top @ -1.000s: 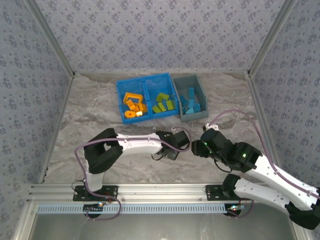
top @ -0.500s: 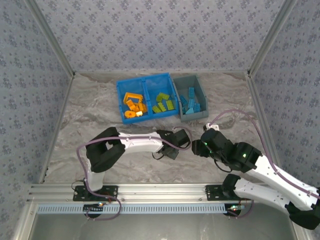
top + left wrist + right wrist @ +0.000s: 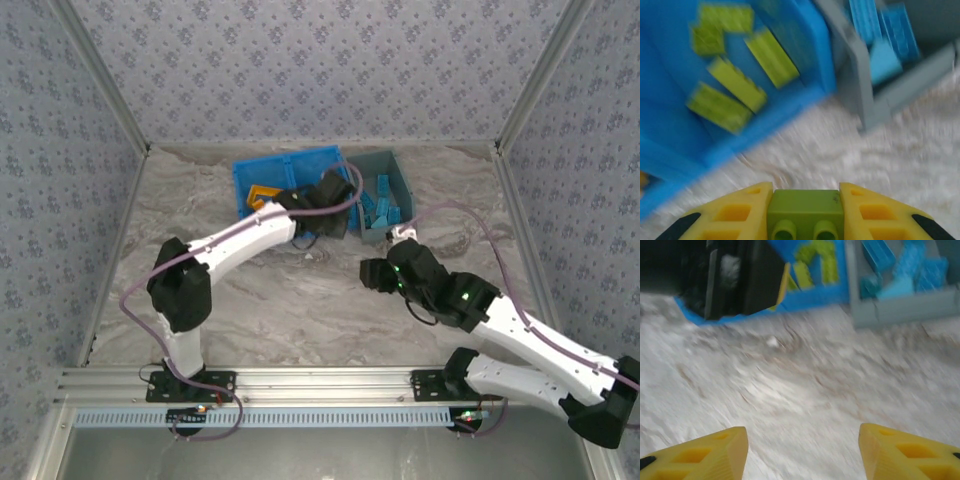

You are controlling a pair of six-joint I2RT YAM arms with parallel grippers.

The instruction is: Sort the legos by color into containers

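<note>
One lime brick (image 3: 805, 210) is pinched in the left gripper (image 3: 805, 196); let go early, it could miss the blue bin (image 3: 817, 60). The right gripper (image 3: 802, 442) is partly open.

Lime green brick (image 3: 805, 206): 2 studs showing, clamped between left gripper (image 3: 805, 200) fingers, near both bins | blue bin (image 3: 285, 158): 2 compartments, orange pieces (image 3: 262, 196) in the left one; I count 5 lime bricks (image 3: 737, 90) in the right one, at mixed angles | grey bin (image 3: 390, 162): just beside on the right, holding blue bricks (image 3: 380, 205) heaped.
</note>
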